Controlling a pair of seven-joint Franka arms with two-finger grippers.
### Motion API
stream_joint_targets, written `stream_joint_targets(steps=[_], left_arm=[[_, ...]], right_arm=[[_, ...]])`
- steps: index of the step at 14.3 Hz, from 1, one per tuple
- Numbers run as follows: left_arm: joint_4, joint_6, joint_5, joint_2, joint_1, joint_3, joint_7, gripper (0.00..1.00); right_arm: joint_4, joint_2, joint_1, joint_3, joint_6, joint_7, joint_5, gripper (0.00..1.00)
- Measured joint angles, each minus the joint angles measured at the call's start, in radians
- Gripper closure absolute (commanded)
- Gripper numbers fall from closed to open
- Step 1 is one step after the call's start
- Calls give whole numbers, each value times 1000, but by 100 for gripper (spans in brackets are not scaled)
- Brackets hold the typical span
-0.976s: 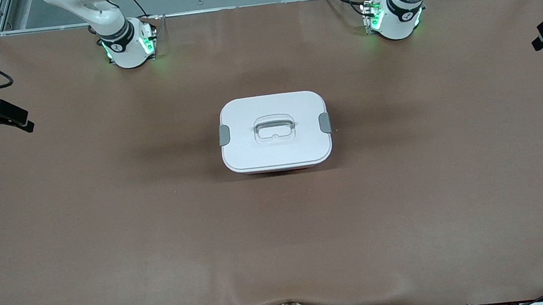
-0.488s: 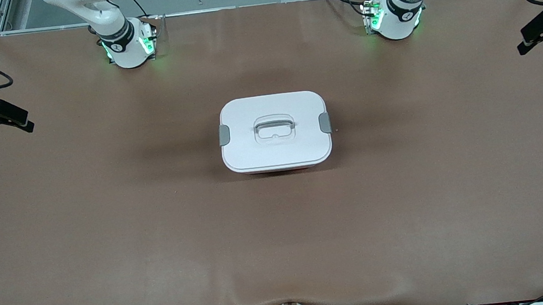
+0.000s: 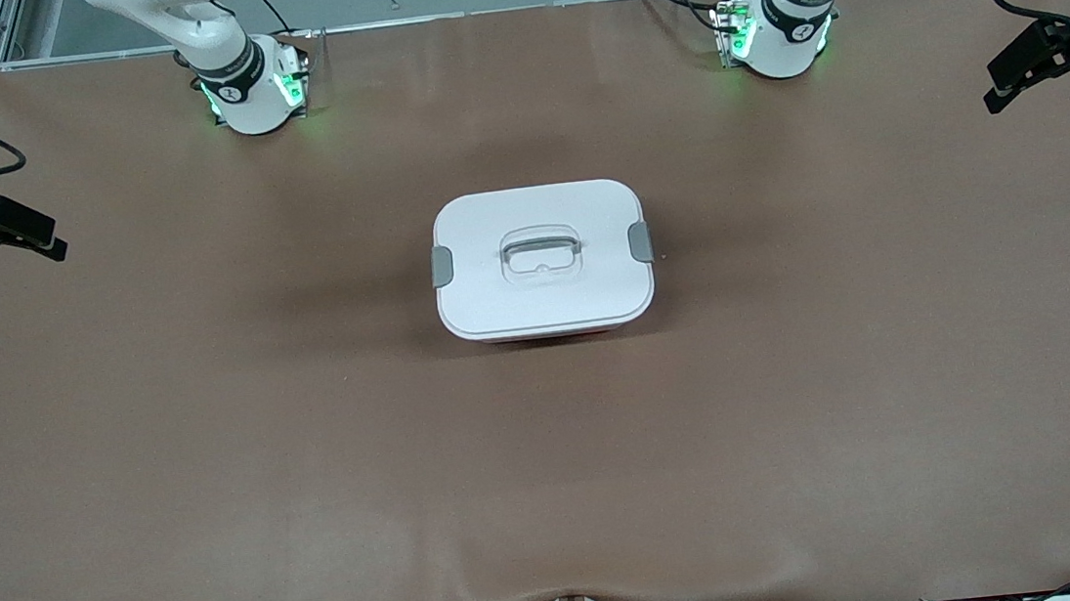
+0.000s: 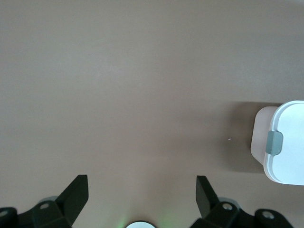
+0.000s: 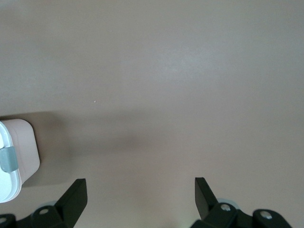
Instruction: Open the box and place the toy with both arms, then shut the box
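Observation:
The box [image 3: 542, 259] stands shut in the middle of the table, its white lid down, a grey clip [image 3: 441, 266] at each end and a recessed handle [image 3: 541, 246] in the centre. Part of the box [image 4: 285, 142] shows in the left wrist view, and its corner [image 5: 19, 152] in the right wrist view. The toy is out of view. My left gripper [image 3: 1035, 90] hangs open over the left arm's end of the table, its fingers [image 4: 76, 190] wide apart over bare mat. My right gripper [image 3: 53, 239] waits open over the right arm's end, holding nothing.
A brown mat [image 3: 313, 440] covers the whole table. The two arm bases [image 3: 255, 92] [image 3: 779, 31] glow green along the table edge farthest from the front camera. Cables lie past the edge nearest that camera.
My left gripper has come in from the table's end toward the box. The right gripper and the box have not moved.

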Motion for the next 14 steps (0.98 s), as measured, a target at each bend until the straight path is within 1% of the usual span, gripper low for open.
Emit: stream_joint_targets(steps=[7, 14], left_arm=[[0, 0, 0, 0, 5, 2, -4, 0], [0, 0, 0, 24, 4, 2, -4, 0]], right_arm=[[0, 0, 0, 1, 0, 0, 0, 0], [0, 0, 0, 0, -5, 0, 0, 0]])
